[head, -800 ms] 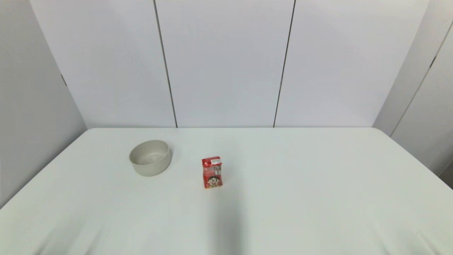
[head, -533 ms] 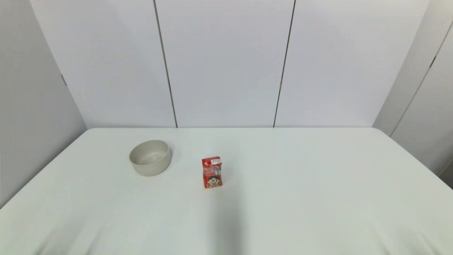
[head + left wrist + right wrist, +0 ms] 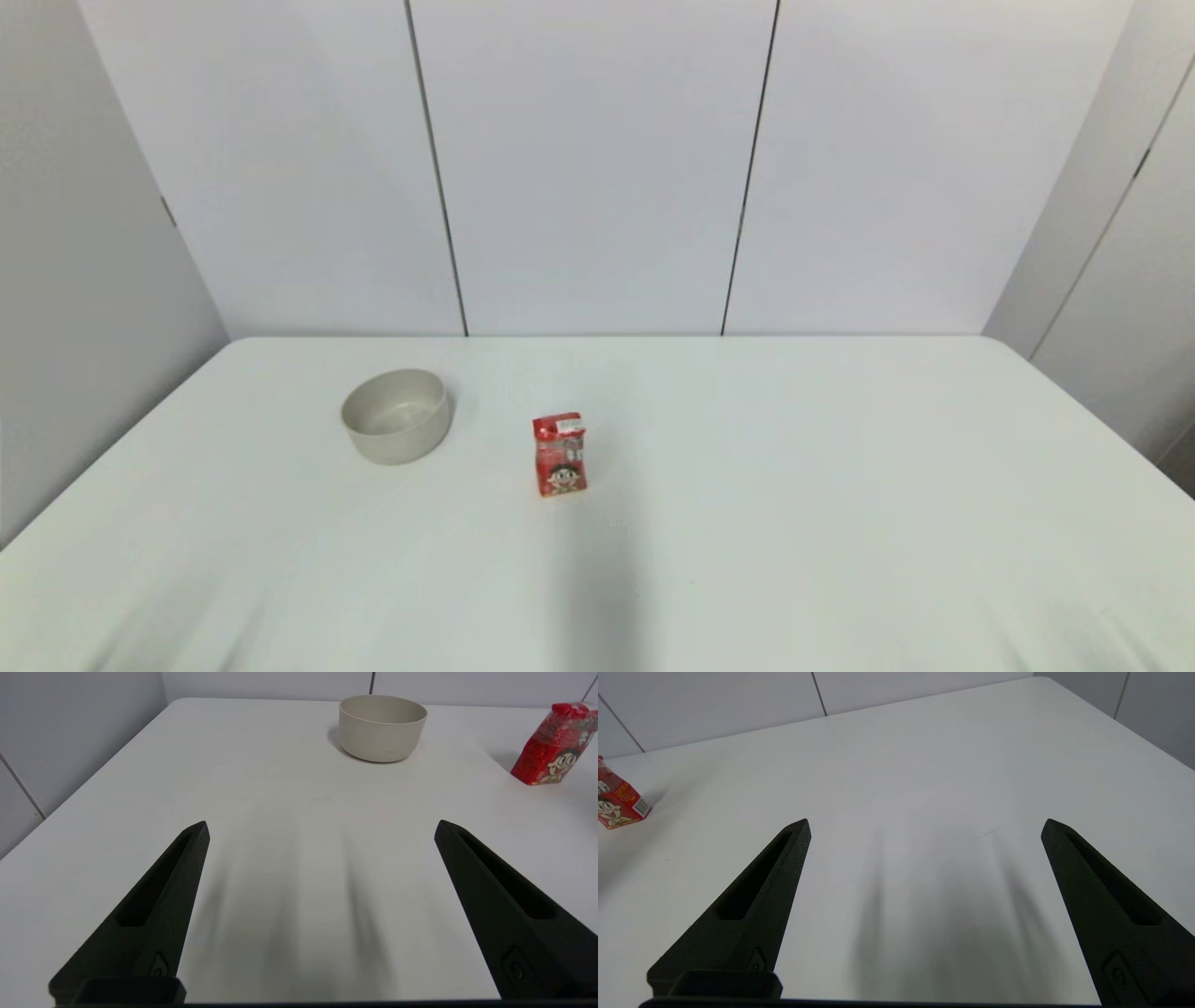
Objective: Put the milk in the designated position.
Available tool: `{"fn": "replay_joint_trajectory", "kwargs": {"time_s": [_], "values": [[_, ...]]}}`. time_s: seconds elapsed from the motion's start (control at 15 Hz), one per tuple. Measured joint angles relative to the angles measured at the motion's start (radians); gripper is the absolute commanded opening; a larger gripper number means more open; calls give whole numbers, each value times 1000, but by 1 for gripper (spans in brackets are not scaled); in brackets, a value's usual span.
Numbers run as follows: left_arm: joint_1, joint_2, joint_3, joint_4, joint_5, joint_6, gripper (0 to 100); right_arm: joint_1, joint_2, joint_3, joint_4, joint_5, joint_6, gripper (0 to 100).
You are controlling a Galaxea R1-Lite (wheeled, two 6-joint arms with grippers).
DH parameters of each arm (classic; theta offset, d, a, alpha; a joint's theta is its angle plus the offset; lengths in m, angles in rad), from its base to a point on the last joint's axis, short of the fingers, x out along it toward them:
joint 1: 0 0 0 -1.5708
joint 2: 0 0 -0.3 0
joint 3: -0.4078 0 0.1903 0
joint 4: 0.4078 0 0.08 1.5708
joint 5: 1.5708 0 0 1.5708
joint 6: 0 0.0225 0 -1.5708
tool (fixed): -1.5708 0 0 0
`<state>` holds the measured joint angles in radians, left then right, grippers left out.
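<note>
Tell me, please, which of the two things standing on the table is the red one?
The milk, the small upright carton with a cartoon face; the bowl to its left is round and beige.

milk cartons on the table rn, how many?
1. The milk stands upright near the middle of the white table, to the right of the beige bowl and apart from it. Nothing in view could hide another.
</note>
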<state>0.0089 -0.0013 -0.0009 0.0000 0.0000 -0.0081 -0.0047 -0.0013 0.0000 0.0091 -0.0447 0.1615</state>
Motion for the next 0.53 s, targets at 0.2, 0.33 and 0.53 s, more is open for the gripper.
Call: {"fn": "replay_joint_trajectory", "kwargs": {"time_s": [0.2,0.33,0.53], "values": [[1,19,-6,4,3,-1,100,0,0,0,0,0,0,100],[1,107,-74,6,0,25,100,0,0,0,0,-1,0,100],[-8,350,-290,-9,-45,116,100,0,0,0,0,-2,1,100]]}}
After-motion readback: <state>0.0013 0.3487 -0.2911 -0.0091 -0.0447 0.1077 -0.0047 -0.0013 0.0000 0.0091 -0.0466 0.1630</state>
